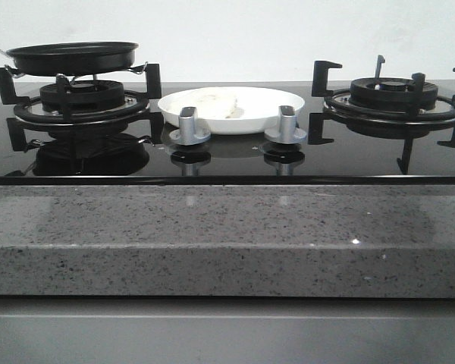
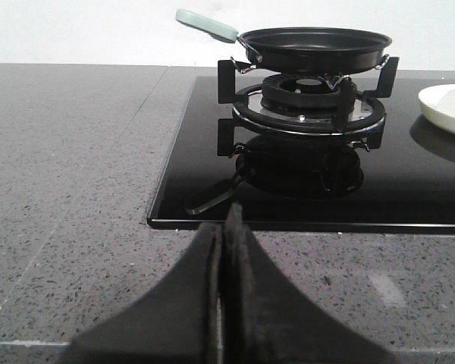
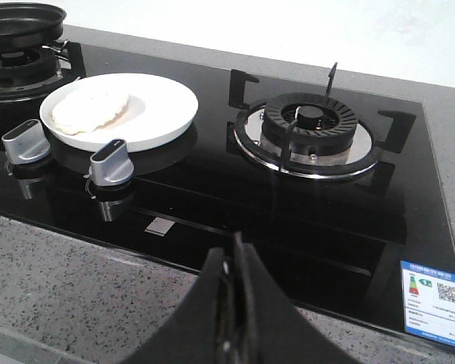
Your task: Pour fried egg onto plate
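Observation:
The white plate (image 1: 280,102) sits on the black glass hob between the two burners. The pale fried egg (image 1: 216,105) lies flat on it, toward its left side; the right wrist view shows the egg (image 3: 89,111) on the plate (image 3: 163,114), with no yolk spot visible. The black frying pan (image 1: 74,58) rests on the left burner, its pale green handle (image 2: 206,24) pointing left, and it looks empty. My left gripper (image 2: 225,227) is shut and empty over the grey counter in front of the pan. My right gripper (image 3: 235,254) is shut and empty at the hob's front edge.
Two grey knobs (image 1: 188,127) (image 1: 286,125) stand on the hob in front of the plate. The right burner (image 1: 394,95) with its black pan supports is bare. A speckled grey stone counter (image 1: 212,243) runs along the front. An energy label (image 3: 434,299) sticks on the hob's right corner.

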Controlling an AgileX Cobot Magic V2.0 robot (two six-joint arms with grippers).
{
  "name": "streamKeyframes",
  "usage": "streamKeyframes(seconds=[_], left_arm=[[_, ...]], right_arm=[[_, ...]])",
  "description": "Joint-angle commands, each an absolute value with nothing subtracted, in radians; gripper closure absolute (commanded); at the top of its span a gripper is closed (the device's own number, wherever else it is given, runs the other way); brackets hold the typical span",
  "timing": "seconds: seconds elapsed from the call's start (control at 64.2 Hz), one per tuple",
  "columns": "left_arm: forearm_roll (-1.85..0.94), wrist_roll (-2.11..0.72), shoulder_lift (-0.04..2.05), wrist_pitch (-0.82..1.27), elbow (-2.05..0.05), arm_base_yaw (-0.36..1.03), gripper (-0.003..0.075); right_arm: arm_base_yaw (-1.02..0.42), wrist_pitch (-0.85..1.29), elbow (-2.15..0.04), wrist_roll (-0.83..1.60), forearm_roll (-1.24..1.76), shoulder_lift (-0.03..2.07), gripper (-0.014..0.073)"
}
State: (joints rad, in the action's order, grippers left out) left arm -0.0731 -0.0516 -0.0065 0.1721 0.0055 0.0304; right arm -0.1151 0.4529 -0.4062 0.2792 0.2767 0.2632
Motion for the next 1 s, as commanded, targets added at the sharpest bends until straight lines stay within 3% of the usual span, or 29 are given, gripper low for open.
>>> streamKeyframes(seconds=[0.0, 0.514, 0.748, 0.982], left_arm=[[-0.082, -0.04, -0.025, 0.084, 0.013, 0.029, 0.0739], [-0.082, -0.04, -0.025, 0.084, 0.013, 0.029, 0.0739], [-0.082, -0.04, -0.025, 0.084, 0.013, 0.029, 0.0739], [-0.082, -0.04, -0.025, 0.084, 0.013, 0.029, 0.0739]], right_arm=[[-0.114, 0.377, -0.434, 0.29, 0.276, 0.269, 0.0662], [-0.114, 0.342, -0.429, 0.29, 0.273, 0.269, 0.0662], [-0.116, 0.089, -0.258, 0.156, 0.165, 0.252, 0.0662], [-0.113, 0.052, -0.077, 0.082, 0.087, 0.113, 0.0662]])
